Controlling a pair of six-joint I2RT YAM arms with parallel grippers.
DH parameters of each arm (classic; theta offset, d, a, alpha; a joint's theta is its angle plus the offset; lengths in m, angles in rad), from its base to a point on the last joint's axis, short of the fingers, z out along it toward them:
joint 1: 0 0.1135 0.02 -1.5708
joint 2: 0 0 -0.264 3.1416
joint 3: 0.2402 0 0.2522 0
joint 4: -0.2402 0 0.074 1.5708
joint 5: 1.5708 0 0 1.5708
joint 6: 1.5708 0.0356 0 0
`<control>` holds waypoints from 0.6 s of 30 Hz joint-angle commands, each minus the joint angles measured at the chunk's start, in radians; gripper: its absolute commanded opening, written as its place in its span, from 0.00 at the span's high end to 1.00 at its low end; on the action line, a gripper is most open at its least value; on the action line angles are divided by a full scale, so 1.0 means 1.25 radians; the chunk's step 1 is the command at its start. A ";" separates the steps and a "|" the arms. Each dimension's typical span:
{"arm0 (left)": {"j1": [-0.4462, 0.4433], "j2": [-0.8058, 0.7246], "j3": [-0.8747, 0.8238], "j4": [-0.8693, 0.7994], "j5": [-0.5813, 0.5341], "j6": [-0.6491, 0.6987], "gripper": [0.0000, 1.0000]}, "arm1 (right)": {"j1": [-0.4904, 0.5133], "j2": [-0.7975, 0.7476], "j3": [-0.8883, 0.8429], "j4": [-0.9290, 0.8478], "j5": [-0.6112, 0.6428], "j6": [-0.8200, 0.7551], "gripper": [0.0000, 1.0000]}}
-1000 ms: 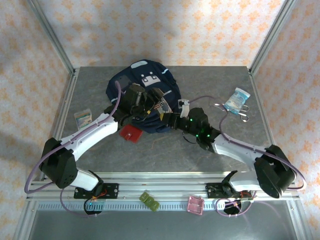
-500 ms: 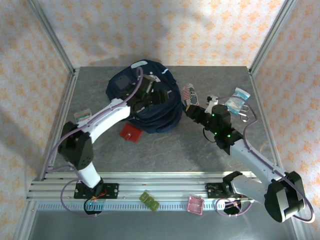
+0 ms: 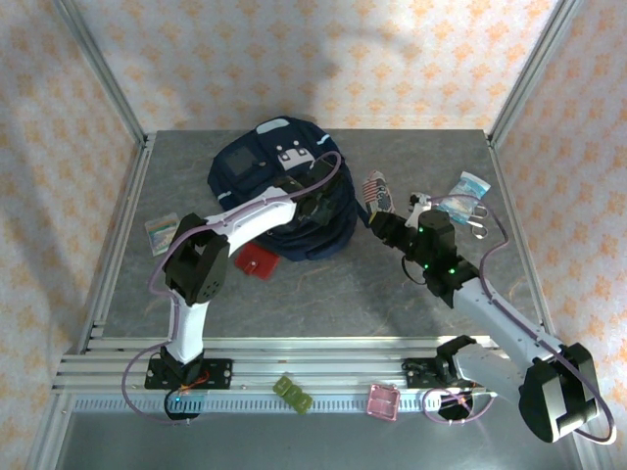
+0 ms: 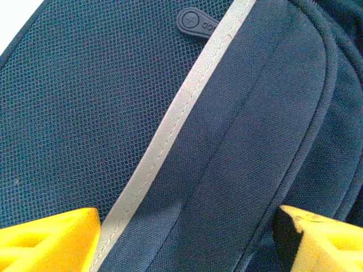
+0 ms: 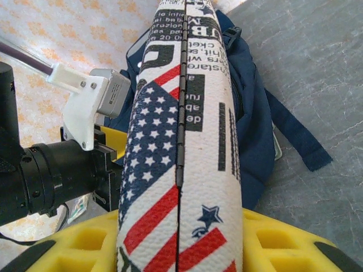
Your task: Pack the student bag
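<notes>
Navy student bag (image 3: 250, 166) lies beneath the open left tool (image 4: 184, 242), beside the right tool (image 5: 182, 249) gripping a flag-print pouch (image 5: 181, 102).

Top cam sits high behind the arm bases, looking down on the whole table (image 3: 323, 294). Left wrist cam is right up against the student bag (image 4: 227, 141); right wrist cam faces that same bag from further back.

student bag (image 3: 255, 145) blocks rear, bare table (image 3: 333, 294) nearer (centre)
</notes>
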 commanded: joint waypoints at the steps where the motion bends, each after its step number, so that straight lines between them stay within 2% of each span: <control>1: 0.005 0.007 -0.025 0.013 -0.102 0.047 0.21 | -0.003 -0.013 -0.005 0.044 -0.017 0.008 0.62; 3: 0.005 0.008 -0.047 0.045 -0.120 0.060 0.26 | -0.004 -0.013 -0.008 0.049 -0.020 0.012 0.62; 6: -0.001 0.014 -0.068 0.065 -0.123 0.073 0.23 | -0.004 -0.013 -0.008 0.056 -0.026 0.016 0.62; 12: -0.009 -0.066 -0.147 0.123 -0.025 0.070 0.18 | -0.004 -0.015 -0.010 0.052 -0.021 0.017 0.62; 16: -0.010 -0.060 -0.164 0.110 -0.085 0.083 0.18 | -0.004 -0.008 -0.010 0.065 -0.026 0.020 0.62; 18: -0.010 -0.039 -0.166 0.101 -0.116 0.091 0.22 | -0.003 -0.002 -0.010 0.070 -0.032 0.023 0.62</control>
